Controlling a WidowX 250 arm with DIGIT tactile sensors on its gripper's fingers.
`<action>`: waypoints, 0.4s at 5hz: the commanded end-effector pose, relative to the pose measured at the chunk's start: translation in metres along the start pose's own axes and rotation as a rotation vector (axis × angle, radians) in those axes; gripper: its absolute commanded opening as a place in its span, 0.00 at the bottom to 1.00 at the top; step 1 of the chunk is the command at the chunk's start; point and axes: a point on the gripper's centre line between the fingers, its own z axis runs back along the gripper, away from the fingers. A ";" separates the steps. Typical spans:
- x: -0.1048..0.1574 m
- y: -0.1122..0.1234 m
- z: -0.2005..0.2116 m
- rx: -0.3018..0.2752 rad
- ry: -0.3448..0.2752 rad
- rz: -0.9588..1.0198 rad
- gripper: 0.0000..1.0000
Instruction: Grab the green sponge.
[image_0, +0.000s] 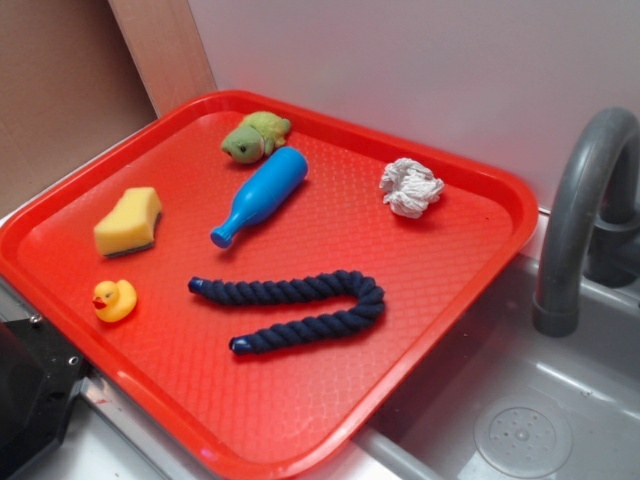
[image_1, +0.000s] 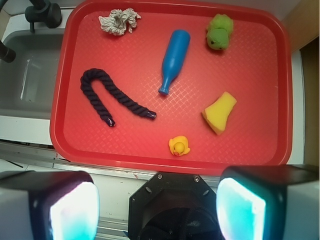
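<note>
The green sponge (image_0: 128, 221) is a yellow foam block with waisted sides and a thin dark layer underneath. It lies on the left side of the red tray (image_0: 300, 400). In the wrist view the sponge (image_1: 219, 113) sits right of centre on the tray (image_1: 75, 145). My gripper (image_1: 157, 207) hangs high above the near edge of the tray, over the robot's black base (image_1: 170, 205). Its two fingers (image_1: 75, 210) are wide apart with nothing between them. In the exterior view only the black base (image_0: 30, 400) shows at the lower left.
On the tray also lie a yellow rubber duck (image_0: 114, 300), a green plush turtle (image_0: 256, 136), a blue bottle (image_0: 259, 195), a dark blue rope (image_0: 300, 306) and a crumpled white cloth (image_0: 410, 187). A grey sink (image_0: 520, 420) with a faucet (image_0: 580, 220) is to the right.
</note>
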 end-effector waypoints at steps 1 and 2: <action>0.000 0.000 0.000 0.000 0.000 0.000 1.00; 0.031 0.012 -0.013 -0.114 -0.016 0.265 1.00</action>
